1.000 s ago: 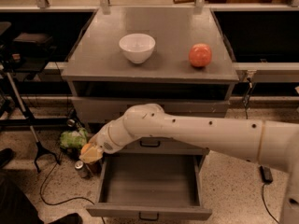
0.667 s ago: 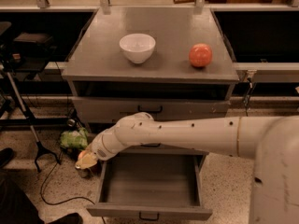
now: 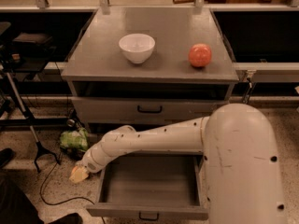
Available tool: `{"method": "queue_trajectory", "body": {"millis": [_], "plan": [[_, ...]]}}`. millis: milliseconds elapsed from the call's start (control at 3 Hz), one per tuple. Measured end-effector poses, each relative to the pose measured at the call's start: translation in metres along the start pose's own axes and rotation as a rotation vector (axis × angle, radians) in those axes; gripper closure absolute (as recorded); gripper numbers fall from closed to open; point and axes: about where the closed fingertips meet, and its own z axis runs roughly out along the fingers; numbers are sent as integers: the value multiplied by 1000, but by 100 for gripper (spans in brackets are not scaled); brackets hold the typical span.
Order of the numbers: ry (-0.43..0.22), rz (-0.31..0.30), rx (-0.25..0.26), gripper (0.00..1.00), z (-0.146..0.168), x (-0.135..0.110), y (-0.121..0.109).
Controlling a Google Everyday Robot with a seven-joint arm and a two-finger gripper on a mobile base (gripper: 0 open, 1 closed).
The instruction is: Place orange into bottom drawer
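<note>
The bottom drawer (image 3: 149, 183) is pulled open below the grey cabinet, and its inside is bare. Its black handle (image 3: 148, 215) shows at the front edge. My gripper (image 3: 78, 173) is at the end of the white arm, low and just outside the drawer's left wall, over the floor. It is shut on the orange (image 3: 76, 175), a small pale yellow-orange lump at its tip, partly hidden by the gripper.
On the cabinet top (image 3: 93, 64) stand a white bowl (image 3: 136, 47) and a larger reddish-pink fruit (image 3: 200, 55). The drawer above (image 3: 149, 109) is shut. A green bundle (image 3: 74, 140), a black stand (image 3: 37, 149) and a cable (image 3: 60, 200) lie on the floor at left.
The arm has swung left and down. The gripper with the orange has moved from near the drawer's back left corner to lower, outside its left wall.
</note>
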Motion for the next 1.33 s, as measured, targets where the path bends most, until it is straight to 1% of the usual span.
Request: {"method": "queue_trajectory", "body": {"millis": [333,667,1000,1333], "plan": [[4,2,-11,100,7,3,2],[9,-12,-21,100,10,0,4],[52,11,13,100,34,5,-16],[138,108,109,100,70,33,-67]]}}
